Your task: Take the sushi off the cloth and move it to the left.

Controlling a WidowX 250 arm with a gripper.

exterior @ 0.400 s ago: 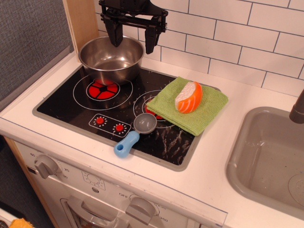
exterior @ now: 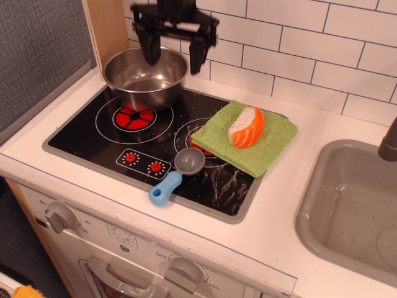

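The sushi, orange with white stripes on a white base, lies on the light-green cloth, which covers the right rear of the black toy stove top. My black gripper hangs open and empty at the back, above the far rim of the steel pot. It is well left of and behind the sushi and touches nothing.
A grey scoop with a blue handle lies on the stove top in front of the cloth. A grey sink is at the right. A white tiled wall runs behind, and a wooden panel stands at the far left.
The gripper has barely moved above the pot. Nothing else has moved.
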